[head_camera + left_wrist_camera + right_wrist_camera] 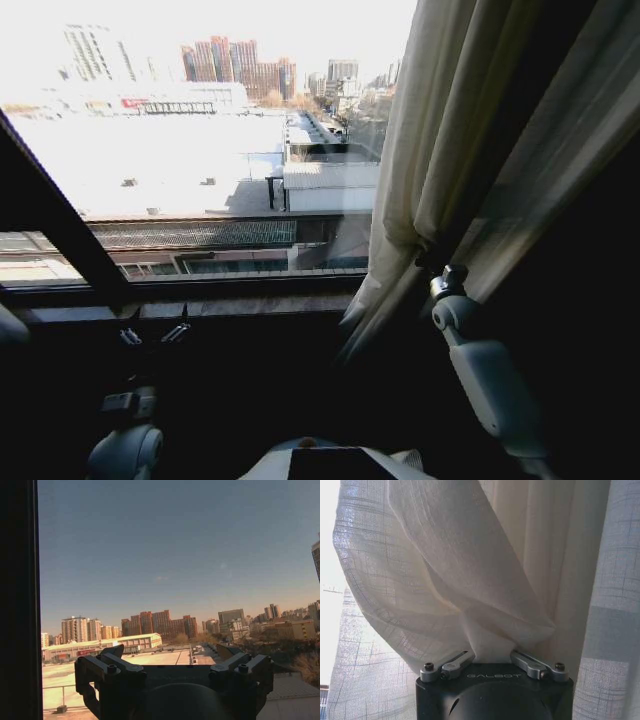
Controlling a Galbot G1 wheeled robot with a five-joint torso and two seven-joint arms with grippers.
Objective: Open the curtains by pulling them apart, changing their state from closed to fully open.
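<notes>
Curtains [420,160] bunched at the window's right side, right gripper [492,656] with jaws clamped on a gathered fold, left gripper [153,332] low by the sill [230,305], jaws open, dark window frame bar [55,215] slanting at left, city rooftops beyond the glass.

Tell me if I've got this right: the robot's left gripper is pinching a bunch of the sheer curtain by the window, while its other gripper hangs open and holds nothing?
Not quite: the arms are swapped. The right gripper pinches the curtain, as the right wrist view shows, fabric bunched between its fingers. The left gripper is the open, empty one, facing the window glass.
</notes>
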